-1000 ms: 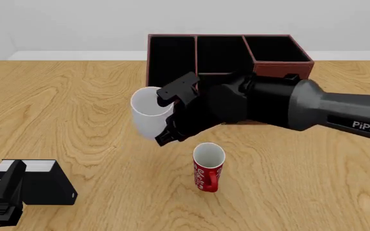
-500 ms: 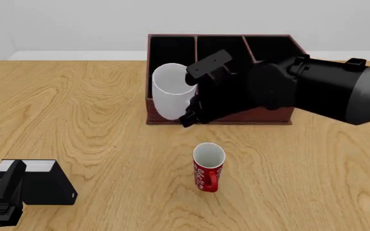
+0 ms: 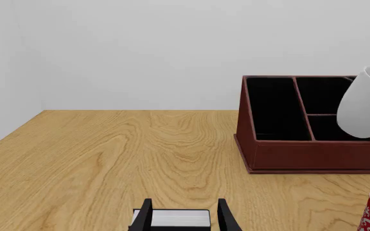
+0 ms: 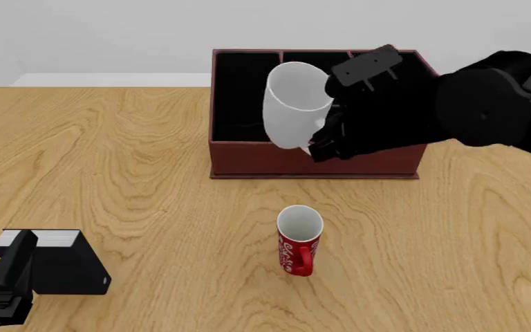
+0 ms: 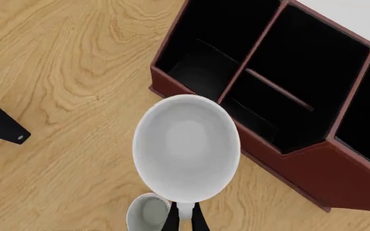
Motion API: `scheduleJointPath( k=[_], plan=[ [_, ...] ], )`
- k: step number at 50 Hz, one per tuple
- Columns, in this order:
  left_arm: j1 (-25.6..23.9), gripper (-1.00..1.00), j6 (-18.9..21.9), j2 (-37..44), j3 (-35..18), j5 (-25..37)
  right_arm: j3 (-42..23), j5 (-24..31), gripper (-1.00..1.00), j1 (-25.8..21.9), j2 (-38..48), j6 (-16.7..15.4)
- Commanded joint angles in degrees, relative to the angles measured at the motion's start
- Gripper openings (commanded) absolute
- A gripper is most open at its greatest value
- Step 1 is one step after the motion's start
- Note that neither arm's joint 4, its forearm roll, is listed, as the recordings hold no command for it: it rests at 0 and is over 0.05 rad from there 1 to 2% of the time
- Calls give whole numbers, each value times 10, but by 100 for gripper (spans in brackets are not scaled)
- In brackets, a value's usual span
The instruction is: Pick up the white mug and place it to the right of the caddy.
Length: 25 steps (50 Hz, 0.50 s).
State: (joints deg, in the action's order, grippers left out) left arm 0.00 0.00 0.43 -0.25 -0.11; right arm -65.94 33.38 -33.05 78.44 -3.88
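Right gripper (image 4: 319, 138) has its jaws pinched tight on the white mug (image 4: 295, 104) handle, left gripper (image 3: 185, 216) sits open and empty, and honestly that mug could clip the caddy (image 4: 247, 162) wall while crossing.

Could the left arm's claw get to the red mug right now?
Probably yes. The left claw sits open by the small black box, and only bare table lies between it and the red mug. The right claw holds the white mug up over the caddy, out of the way.
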Motion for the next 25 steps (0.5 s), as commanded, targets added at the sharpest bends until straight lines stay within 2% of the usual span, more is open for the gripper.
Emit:
scheduleJointPath(
  k=[1,25],
  plan=[
    [0,100,0,0,0,0,21,8,-100,31,-45,4],
    [0,100,0,0,0,0,88,16,-100,102,-122,6]
  ],
)
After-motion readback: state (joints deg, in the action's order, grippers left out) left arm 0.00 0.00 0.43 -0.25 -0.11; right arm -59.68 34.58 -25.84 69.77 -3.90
